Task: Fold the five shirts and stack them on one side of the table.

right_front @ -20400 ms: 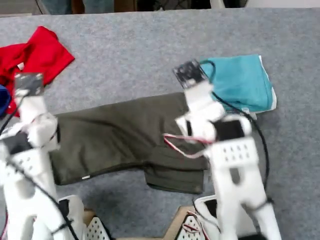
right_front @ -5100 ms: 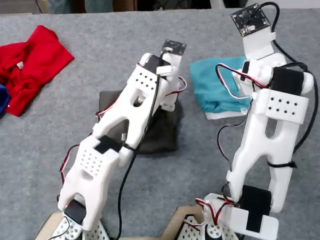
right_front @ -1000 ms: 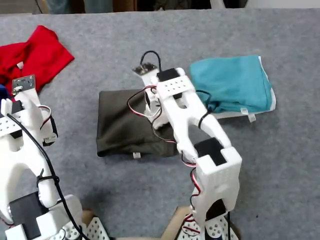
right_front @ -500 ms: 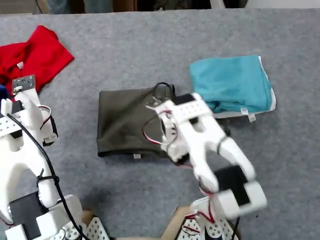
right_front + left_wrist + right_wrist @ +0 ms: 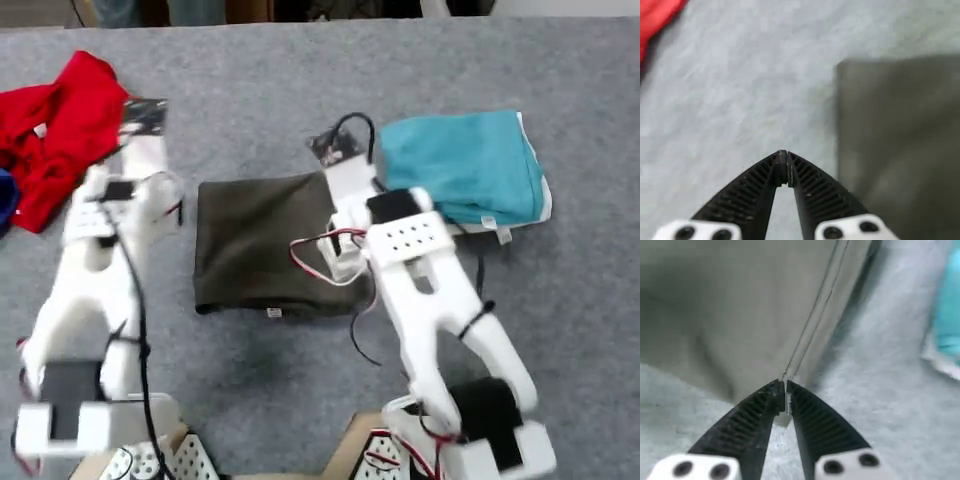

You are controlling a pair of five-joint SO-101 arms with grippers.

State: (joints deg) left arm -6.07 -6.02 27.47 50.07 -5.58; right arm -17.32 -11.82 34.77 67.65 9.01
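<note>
A dark olive shirt lies folded in the middle of the table. A folded teal shirt lies to its right, and a crumpled red shirt sits at the far left. My right arm stands over the olive shirt's right edge. The right gripper is shut, its tips at the hem of the olive shirt; whether they pinch cloth is unclear. My left arm hangs between the red and olive shirts. The left gripper is shut on nothing above bare felt, a little left of the olive shirt.
The table is covered in grey felt. A bit of blue cloth shows at the left edge below the red shirt. The arm bases stand at the near edge. Open felt lies behind the shirts and at the near right.
My left arm has swung in from the left edge toward the olive shirt's left side. My right arm has shifted back over the shirt's right edge. The olive shirt, spread out earlier, is now folded; the red and teal shirts have not moved.
</note>
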